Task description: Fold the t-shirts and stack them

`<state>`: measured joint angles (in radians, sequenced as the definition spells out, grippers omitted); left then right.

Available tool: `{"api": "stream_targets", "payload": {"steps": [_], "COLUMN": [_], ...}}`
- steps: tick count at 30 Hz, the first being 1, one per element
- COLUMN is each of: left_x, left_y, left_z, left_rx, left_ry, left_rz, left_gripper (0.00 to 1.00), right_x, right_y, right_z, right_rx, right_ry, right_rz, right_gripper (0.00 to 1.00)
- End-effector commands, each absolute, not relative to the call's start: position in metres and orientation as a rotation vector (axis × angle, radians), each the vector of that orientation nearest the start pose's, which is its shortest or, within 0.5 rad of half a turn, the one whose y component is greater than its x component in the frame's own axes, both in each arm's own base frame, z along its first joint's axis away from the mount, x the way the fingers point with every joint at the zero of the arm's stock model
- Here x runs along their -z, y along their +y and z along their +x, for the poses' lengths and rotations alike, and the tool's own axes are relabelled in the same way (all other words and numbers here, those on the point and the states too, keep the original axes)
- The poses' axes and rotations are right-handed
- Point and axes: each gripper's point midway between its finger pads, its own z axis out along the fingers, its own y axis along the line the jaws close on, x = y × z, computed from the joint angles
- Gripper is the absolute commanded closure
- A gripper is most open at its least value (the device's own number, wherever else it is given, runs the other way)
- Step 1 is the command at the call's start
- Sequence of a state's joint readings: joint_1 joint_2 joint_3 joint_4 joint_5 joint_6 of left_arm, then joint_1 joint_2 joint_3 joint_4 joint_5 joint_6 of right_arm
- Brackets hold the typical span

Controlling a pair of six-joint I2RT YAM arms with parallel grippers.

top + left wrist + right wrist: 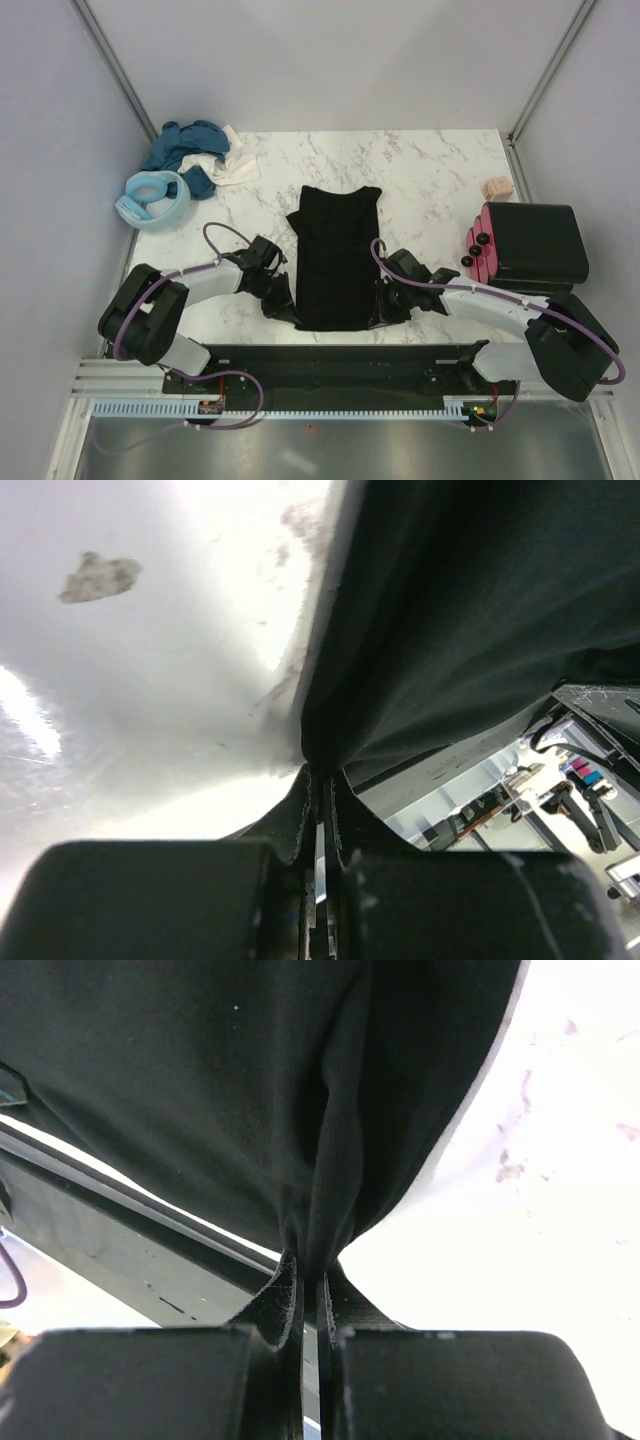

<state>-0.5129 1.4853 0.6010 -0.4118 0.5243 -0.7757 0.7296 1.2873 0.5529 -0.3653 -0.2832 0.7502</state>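
Observation:
A black t-shirt (337,255) lies in the middle of the marble table, folded into a long narrow strip with its collar end far from me. My left gripper (290,308) is shut on its near left corner; the left wrist view shows the black cloth (470,610) pinched between the fingers. My right gripper (381,310) is shut on the near right corner, with the cloth (250,1080) bunched at the fingertips. A heap of teal-blue and white t-shirts (195,150) lies at the far left. A dark box with pink drawers sits at the right.
A light blue ring-shaped item (152,198) lies by the left edge near the heap. A small pinkish-beige block (497,187) sits at the far right. Pink drawer fronts with black knobs form the box's left side. The table's near edge runs just behind both grippers.

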Motion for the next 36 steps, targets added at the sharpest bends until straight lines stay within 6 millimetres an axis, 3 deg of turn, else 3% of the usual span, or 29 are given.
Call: {"api": "stream_targets", "payload": {"steps": [1,12,19,24,29,30,36], "left_x": [-0.031,-0.083,-0.141,-0.175,-0.186,-0.195,-0.194], "left_y": [-0.213,-0.231,-0.236,-0.235,-0.228,-0.228,-0.225], "left_z": [0.165,0.2,0.237,0.268,0.297,0.305,0.338], "left_rx": [0.889,0.956,0.901,0.836,0.73,0.728,0.694], "left_ry": [3.015,2.88,2.758,2.684,2.655,2.629,2.632], "left_rz": [-0.197,-0.16,-0.14,-0.154,-0.159,-0.159,-0.179], "left_gripper": [0.98,0.98,0.98,0.98,0.98,0.98,0.98], "right_x": [-0.044,-0.093,-0.145,-0.165,-0.17,-0.179,-0.186], "right_y": [0.21,0.219,0.229,0.231,0.233,0.231,0.216], "right_z": [0.144,0.172,0.201,0.219,0.24,0.251,0.297], "right_rx": [-0.654,-0.591,-0.564,-0.511,-0.439,-0.414,-0.315], "right_ry": [2.842,2.765,2.659,2.614,2.601,2.572,2.544], "right_rz": [-0.144,-0.24,-0.273,-0.29,-0.343,-0.333,-0.311], "right_gripper": [1.0,1.0,1.0,1.0,1.0,1.0,1.0]}}
